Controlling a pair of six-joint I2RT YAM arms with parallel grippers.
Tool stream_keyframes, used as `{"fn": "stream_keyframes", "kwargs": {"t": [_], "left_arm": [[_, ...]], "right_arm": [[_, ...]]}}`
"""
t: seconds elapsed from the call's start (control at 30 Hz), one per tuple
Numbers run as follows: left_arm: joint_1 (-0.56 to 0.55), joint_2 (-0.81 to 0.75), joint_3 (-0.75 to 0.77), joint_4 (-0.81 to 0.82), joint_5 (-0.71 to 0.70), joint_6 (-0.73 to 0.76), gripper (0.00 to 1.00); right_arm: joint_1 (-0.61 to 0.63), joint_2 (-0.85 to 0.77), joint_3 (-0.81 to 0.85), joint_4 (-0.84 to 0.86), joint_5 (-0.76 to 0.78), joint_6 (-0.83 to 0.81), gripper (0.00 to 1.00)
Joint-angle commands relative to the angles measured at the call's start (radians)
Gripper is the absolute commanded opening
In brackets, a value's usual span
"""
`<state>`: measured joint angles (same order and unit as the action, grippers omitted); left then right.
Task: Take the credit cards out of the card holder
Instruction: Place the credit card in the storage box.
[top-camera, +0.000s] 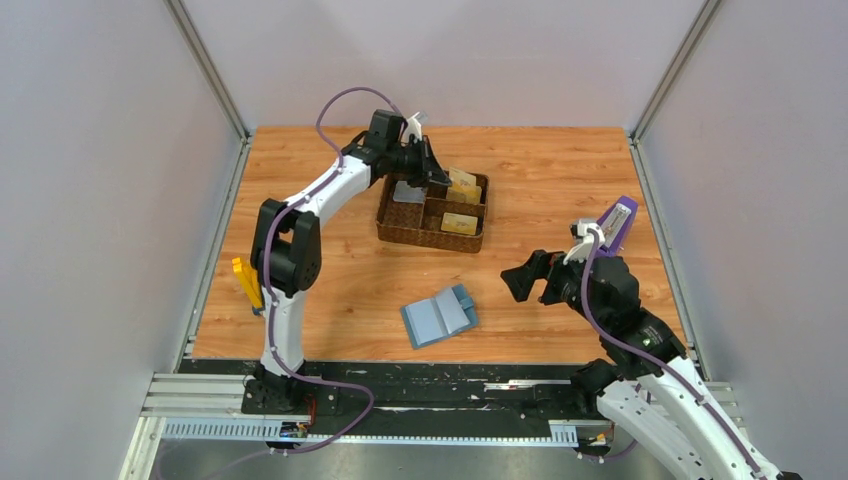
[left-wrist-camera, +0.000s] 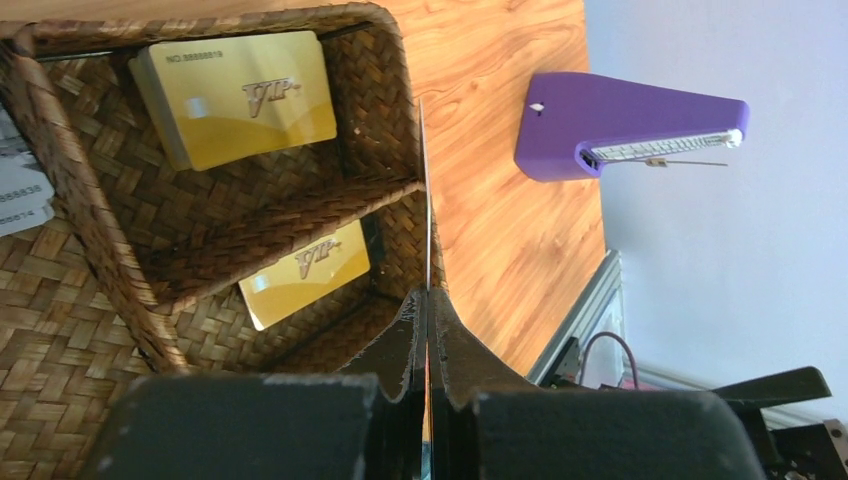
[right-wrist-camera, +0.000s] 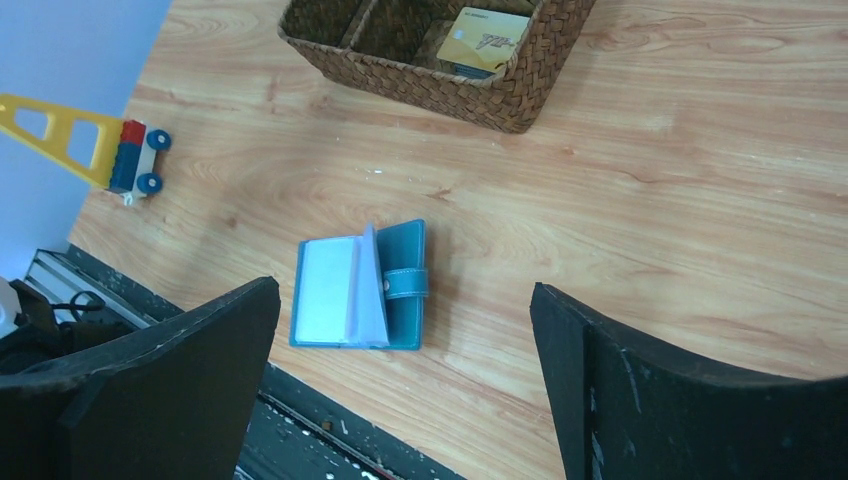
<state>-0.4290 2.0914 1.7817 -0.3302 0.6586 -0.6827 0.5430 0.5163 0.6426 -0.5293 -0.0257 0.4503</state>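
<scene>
The left gripper (left-wrist-camera: 427, 305) is clenched on a thin card (left-wrist-camera: 424, 190), seen edge-on, above the woven tray (top-camera: 428, 238), where gold cards (left-wrist-camera: 235, 95) lie in two compartments. The card holder (top-camera: 440, 316) lies open on the table (top-camera: 560, 180), near its front edge. The right gripper (top-camera: 532, 283) hangs wide open beside it, grasping nothing.

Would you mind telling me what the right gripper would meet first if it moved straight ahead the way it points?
Probably the woven tray, on the table ahead of the open right gripper; depth is unclear, though.
</scene>
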Motion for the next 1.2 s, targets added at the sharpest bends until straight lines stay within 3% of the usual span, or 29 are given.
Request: {"fn": "stream_keyframes", "kwargs": {"t": [0.0, 0.43, 0.8, 1.17], "left_arm": [[0.008, 0.017, 0.075, -0.051, -0.032, 0.054, 0.0], [0.02, 0.079, 0.208, -0.142, -0.02, 0.074, 0.0], [0.028, 0.039, 0.111, -0.134, -0.012, -0.007, 0.0], [0.086, 0.1, 0.118, -0.124, 0.051, 0.003, 0.0]], "right_arm": [[0.005, -0.007, 0.04, -0.003, 0.0, -0.071, 1.0], [0.005, 0.003, 0.042, 0.009, 0.001, -0.127, 1.0], [0.004, 0.056, 0.085, 0.027, -0.04, -0.204, 1.0], [0.003, 0.061, 0.087, 0.038, -0.045, -0.071, 1.0]]}}
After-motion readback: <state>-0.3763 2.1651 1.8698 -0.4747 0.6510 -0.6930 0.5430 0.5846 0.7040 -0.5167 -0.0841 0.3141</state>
